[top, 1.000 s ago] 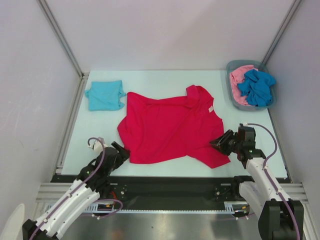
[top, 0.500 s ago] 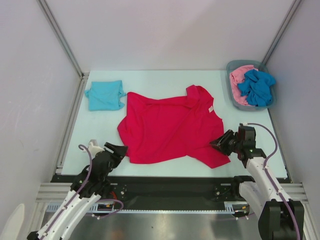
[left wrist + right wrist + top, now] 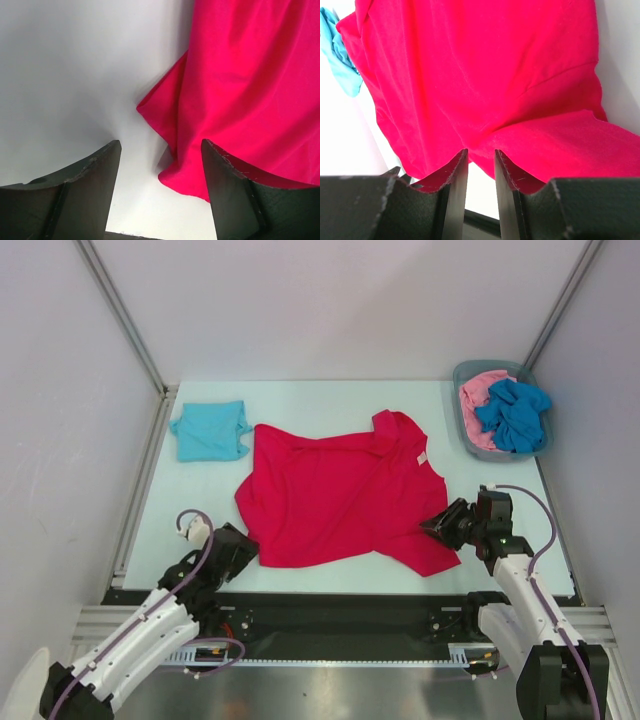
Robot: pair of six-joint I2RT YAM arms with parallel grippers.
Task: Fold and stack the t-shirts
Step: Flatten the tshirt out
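top external view: a bright red short-sleeved cloth t-shirt (image 3: 340, 495) lies spread, a little rumpled, in the middle of the pale table (image 3: 300, 400), its collar toward the far right. a light teal t-shirt (image 3: 210, 430), folded into a small square, sits near it at the far left, apart from the red one. at the far right corner a grey plastic bin (image 3: 462, 430) holds a crumpled pink t-shirt (image 3: 478, 400) with a deeper blue t-shirt (image 3: 515, 415) on top.

the left gripper (image 3: 248, 542) is low at the red shirt's near left corner. its wrist view shows the jaws wide apart, with bare table and the cloth's corner between them and nothing in their grasp.

the right gripper (image 3: 432, 527) sits at the shirt's near right edge. its wrist view shows the fingers (image 3: 455, 190) almost together with a slim gap. the red hem meets the tips, but i cannot tell whether cloth is pinched there.
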